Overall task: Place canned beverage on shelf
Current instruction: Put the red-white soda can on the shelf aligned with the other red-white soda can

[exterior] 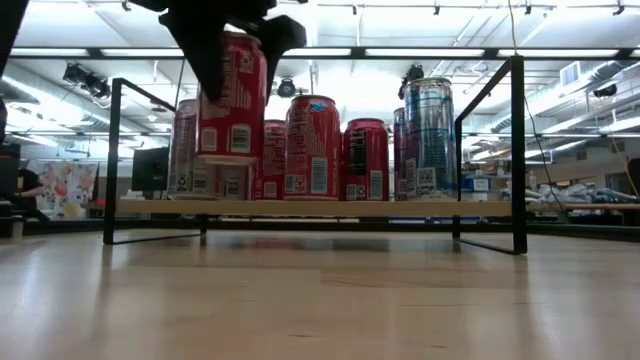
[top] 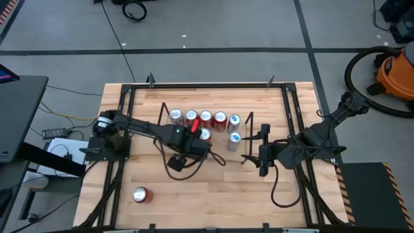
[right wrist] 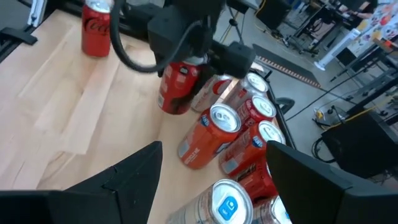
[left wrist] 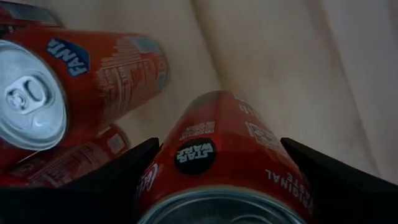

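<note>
One red aluminium cola can [left wrist: 227,155] is clamped by left gripper [top: 194,137] above small light-wood wire-framed shelf [exterior: 330,208]; lowering & release req'd next. Right gripper [top: 263,154] parked w/ fingers apart, empty.

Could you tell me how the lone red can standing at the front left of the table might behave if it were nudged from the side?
The lone red can stands upright, tall for its narrow base, so a high push would probably tip it. Being round, it would likely roll across the bare wooden table afterwards. Its glossy metal skin may slip in a loose grip.

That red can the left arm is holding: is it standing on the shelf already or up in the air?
In the air: in the low view the red can hangs with its base above the shelf board.
</note>
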You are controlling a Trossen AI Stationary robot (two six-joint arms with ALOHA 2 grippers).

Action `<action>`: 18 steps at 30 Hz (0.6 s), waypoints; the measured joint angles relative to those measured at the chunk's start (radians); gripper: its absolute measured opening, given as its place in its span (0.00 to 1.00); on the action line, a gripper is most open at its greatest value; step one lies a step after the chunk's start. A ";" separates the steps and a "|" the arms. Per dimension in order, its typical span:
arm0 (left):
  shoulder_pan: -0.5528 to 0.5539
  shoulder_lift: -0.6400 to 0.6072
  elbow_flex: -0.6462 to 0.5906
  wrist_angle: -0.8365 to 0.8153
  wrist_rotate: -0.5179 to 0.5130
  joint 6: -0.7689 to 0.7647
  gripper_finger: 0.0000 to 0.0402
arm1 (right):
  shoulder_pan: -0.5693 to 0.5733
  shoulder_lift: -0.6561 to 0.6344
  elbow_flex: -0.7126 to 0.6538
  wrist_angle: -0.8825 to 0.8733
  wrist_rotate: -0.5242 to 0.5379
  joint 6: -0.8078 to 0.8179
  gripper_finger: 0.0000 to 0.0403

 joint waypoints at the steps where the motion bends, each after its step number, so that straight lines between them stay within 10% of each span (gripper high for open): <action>1: 0.010 0.000 0.000 -0.007 0.003 0.020 0.78 | 0.000 0.000 0.000 0.007 0.006 -0.004 0.74; 18: 0.188 0.000 -0.083 0.036 0.001 0.042 0.79 | -0.010 0.000 0.000 0.056 0.029 -0.060 0.74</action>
